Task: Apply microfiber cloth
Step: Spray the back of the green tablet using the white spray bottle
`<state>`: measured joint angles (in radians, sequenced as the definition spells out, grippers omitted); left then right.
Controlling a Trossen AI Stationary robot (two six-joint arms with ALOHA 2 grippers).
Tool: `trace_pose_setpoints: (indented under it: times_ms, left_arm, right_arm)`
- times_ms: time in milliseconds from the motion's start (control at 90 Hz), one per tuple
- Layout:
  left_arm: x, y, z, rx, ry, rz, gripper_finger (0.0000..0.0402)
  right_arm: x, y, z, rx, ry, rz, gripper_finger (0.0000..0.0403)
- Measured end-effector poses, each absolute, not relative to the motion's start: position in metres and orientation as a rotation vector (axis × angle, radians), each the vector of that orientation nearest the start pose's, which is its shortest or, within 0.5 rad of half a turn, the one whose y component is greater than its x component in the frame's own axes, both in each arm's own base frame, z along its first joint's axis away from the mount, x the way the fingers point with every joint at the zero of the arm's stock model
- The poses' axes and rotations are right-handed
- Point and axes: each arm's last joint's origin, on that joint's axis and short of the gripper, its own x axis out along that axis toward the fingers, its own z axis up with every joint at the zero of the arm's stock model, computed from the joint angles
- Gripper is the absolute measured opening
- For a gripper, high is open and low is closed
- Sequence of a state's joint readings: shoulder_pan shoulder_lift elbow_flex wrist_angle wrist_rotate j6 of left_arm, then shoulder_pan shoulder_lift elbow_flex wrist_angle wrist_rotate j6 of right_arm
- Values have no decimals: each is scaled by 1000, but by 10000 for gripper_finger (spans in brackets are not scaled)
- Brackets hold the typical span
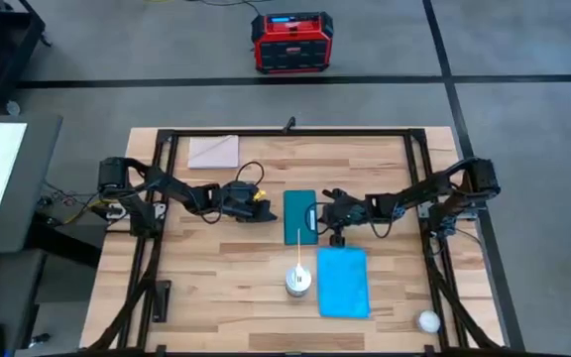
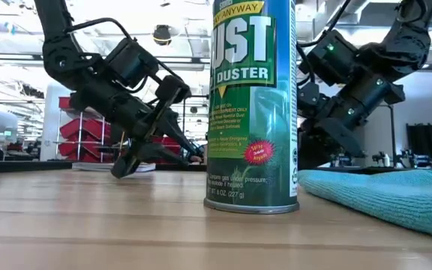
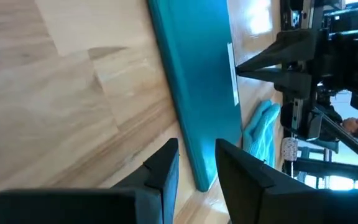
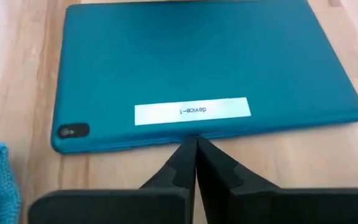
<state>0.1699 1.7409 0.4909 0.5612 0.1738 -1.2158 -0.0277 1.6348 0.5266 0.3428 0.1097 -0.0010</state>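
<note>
microfiber cloth [image 1: 343, 282]: flat, just beside right tool [image 1: 323, 215] | right clenched empty | left tool [image 1: 264, 208] released

A wooden table [image 1: 216, 288] carries the microfiber cloth [image 1: 343, 283], tablet [image 1: 300, 216], duster can [image 1: 297, 281] and beige sheet [image 1: 214, 152].

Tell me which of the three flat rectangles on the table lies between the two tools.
The dark teal tablet; the blue cloth lies nearer the front, the beige sheet at the back.
</note>
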Motion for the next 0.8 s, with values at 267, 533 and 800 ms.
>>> trace_pose_setpoints:
  times_ms: [267,533,800]
  left_arm:
    - [285,46,96,-1125,648,410,86]
    - [307,52,109,-995,811,391,86]
    - [317,55,99,-1090,755,338,87]
  right_arm:
    - [269,-11,108,-32,767,-130,0]
    - [268,-11,107,-29,780,-132,0]
    - [268,-10,106,-30,788,-130,0]
